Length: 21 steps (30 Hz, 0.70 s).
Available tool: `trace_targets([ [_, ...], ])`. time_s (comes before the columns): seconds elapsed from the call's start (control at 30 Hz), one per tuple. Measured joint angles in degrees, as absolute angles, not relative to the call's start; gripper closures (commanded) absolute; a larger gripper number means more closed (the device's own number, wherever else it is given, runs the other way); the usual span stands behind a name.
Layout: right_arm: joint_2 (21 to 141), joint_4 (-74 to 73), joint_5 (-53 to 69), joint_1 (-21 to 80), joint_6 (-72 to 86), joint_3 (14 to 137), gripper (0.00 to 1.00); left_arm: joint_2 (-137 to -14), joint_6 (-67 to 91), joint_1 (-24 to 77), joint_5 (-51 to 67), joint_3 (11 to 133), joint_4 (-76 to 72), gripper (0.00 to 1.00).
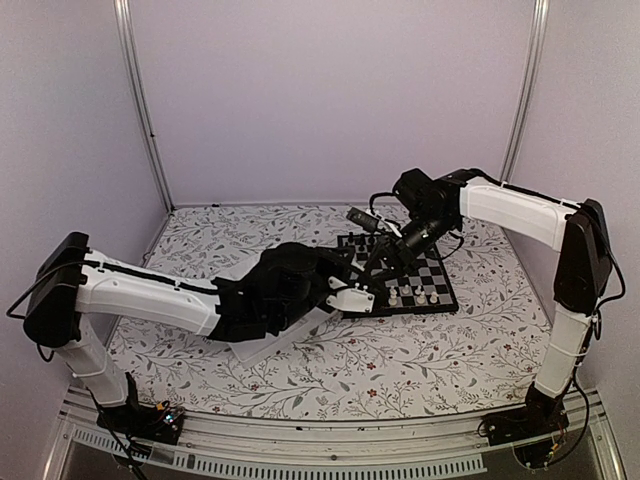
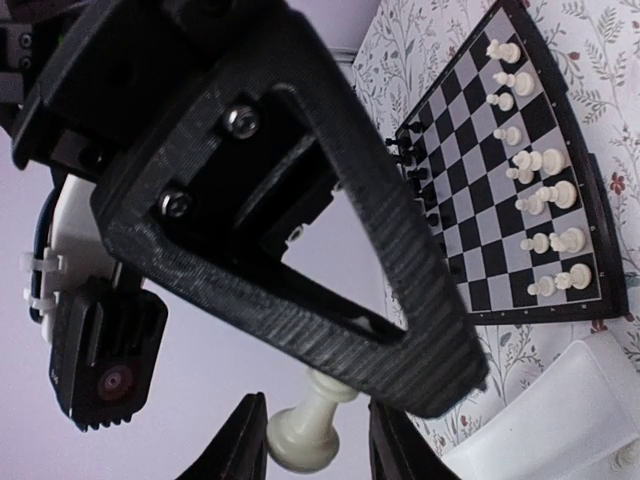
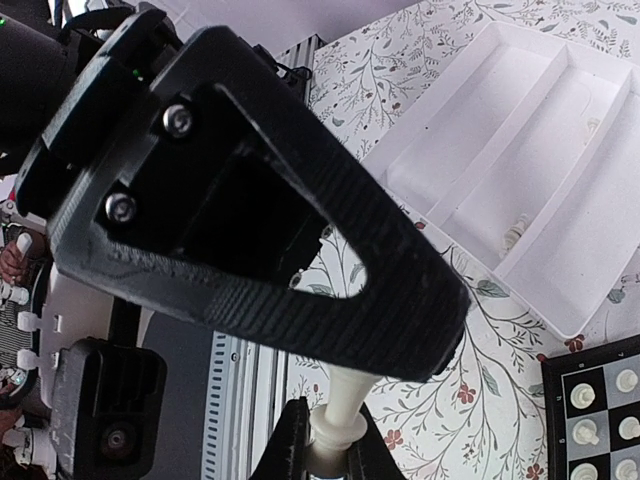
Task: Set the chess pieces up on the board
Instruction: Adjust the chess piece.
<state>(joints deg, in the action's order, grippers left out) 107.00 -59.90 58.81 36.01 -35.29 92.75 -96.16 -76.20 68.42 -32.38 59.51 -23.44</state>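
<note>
The floral-clothed table [image 1: 400, 370] carries everything. The left arm [image 1: 150, 295] reaches in from the left and the right arm [image 1: 510, 210] from the far right, and they meet over the left half of the board. The white compartmented tray [image 3: 520, 150] lies near and left of the chessboard [image 1: 440, 272], mostly under the left arm, with loose white chessmen [image 3: 515, 232] lying in it. On the board, black chessmen [image 2: 415, 170] line the far edge and standing white chessmen [image 2: 545, 195] partly fill the two near rows. The left gripper [image 2: 318, 450], at the board's near left corner, has its jaws partway closed round a tilted white chessman [image 2: 305, 435], held clear of the surface. The right gripper [image 3: 328, 452], just beyond it, is pinched almost fully together on the same white chessman [image 3: 340, 400]. As I judge it, the tilted piece may slip or land on its side. With both grippers so close, either may bump the other or topple pieces already standing.
</note>
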Motion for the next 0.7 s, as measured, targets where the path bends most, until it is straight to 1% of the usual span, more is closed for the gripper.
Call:
trace_targets([
  [0.07, 107.0, -60.1, 58.9, 36.0, -35.4, 92.7, 0.93, -96.6, -77.3, 68.8, -32.4, 59.5, -23.8, 0.70],
  [0.17, 107.1, -60.4, 59.0, 36.0, -35.4, 92.7, 0.92, -96.9, -78.7, 69.2, -32.9, 59.5, -24.6, 0.79],
  [0.27, 107.2, -60.6, 58.9, 36.1, -35.4, 92.7, 0.89, -97.1, -79.9, 69.5, -33.5, 59.5, -25.6, 0.86],
  [0.4, 107.2, -60.9, 58.5, 36.1, -35.6, 93.0, 0.73, -97.2, -79.7, 69.6, -34.0, 59.5, -26.0, 0.91],
  [0.53, 106.9, -61.3, 56.0, 35.9, -36.0, 93.6, 0.52, -97.2, -74.1, 69.4, -33.5, 59.9, -23.8, 0.94],
  [0.6, 106.0, -61.4, 55.2, 35.0, -36.5, 93.6, 0.49, -97.0, -68.6, 68.8, -32.0, 60.8, -21.0, 0.94],
  [0.7, 103.8, -62.5, 56.1, 31.7, -37.2, 95.0, 0.47, -95.7, -59.0, 67.2, -28.4, 61.4, -17.1, 0.95],
])
